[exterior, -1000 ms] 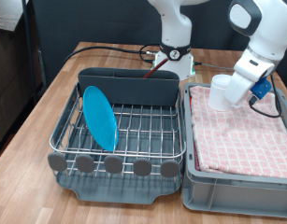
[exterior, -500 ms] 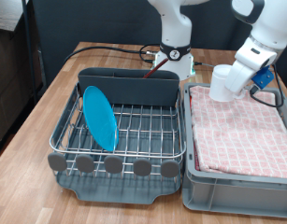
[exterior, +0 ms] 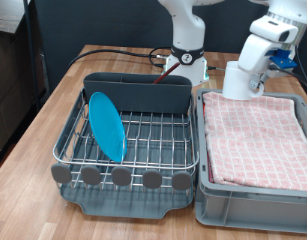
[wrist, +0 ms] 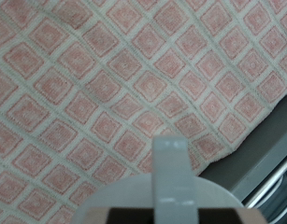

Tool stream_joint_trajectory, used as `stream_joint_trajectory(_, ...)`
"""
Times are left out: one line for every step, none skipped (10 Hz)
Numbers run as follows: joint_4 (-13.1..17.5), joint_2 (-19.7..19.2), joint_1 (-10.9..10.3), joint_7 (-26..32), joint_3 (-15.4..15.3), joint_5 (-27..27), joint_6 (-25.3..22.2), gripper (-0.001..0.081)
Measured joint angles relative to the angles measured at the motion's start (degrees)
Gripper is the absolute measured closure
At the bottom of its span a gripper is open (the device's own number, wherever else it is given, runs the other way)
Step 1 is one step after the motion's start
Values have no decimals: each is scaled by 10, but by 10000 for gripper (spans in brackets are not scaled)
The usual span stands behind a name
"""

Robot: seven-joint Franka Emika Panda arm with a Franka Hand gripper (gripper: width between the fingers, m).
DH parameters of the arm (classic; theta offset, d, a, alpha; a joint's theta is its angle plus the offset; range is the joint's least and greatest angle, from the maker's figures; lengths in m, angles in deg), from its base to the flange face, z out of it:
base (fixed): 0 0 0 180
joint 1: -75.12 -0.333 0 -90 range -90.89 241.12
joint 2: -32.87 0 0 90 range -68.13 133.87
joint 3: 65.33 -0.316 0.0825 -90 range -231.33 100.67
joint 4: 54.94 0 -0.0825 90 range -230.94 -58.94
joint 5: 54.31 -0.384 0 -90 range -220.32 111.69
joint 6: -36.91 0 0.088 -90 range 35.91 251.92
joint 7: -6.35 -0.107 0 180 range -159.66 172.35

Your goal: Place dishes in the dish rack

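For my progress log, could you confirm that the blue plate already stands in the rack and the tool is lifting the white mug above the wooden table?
Not quite: in the exterior view the tool holds the mug above the checked cloth in the grey bin, not the table. The blue plate does stand in the rack.

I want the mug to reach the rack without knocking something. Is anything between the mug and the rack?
Nothing visible blocks it. The mug, at the gripper, hangs over the bin; the rack lies toward the exterior view's left, with only its plate at the far side.
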Motion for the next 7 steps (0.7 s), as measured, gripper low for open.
stream_joint_trajectory(2,-2,-2,8,0,-12,-17,734)
stream_joint_trajectory(8,-5,-2,3,1,-15,-25,734)
stream_joint_trajectory(15,-6,0,-5,6,-14,-24,734)
stream_joint_trajectory(26,-7,5,-7,13,-12,-16,734)
stream_joint_trajectory(36,-9,12,-22,24,-12,1,734)
stream_joint_trajectory(46,-14,22,-47,35,-8,19,734)
stream_joint_trajectory(56,-21,33,-74,46,6,39,734)
